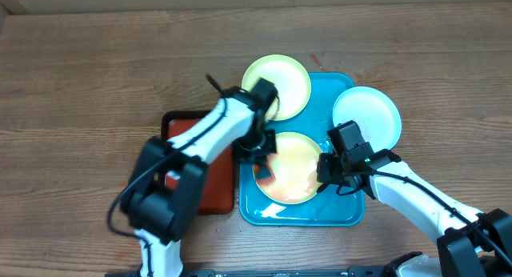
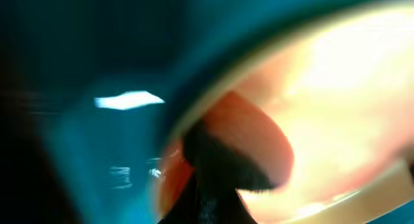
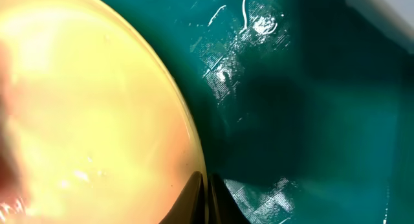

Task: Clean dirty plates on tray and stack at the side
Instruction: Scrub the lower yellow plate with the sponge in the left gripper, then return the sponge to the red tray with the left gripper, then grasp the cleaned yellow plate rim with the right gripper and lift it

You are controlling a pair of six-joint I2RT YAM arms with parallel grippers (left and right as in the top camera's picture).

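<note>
Blue tray (image 1: 344, 215) sat by the tabletop's (image 1: 80, 85) near edge, right of centre. Its base was glossy and wet-looking.

- Yellow plate (image 1: 294, 171) lay flat inside the tray, toward its near-left corner.
- Pale green plate (image 1: 282, 78) overhung the tray's far-left corner, partly on bare wood.
- White plate (image 1: 370, 113) overhung the tray's right edge near the far-right corner.

Left pincer (image 1: 261, 158) was closed, tip down on the left part of the yellow plate. It was clamped on a dark pad (image 2: 252, 143). The left wrist view was too blurred to tell what the pad was.

Right pincer (image 3: 206, 201) was closed as well, at the yellow plate's right rim. The rim edge ran straight into the meeting fingers, so it looked pinched there.

Red tray (image 1: 216, 195) with a black rim lay just beside the blue tray's left edge, largely under the left arm.
</note>
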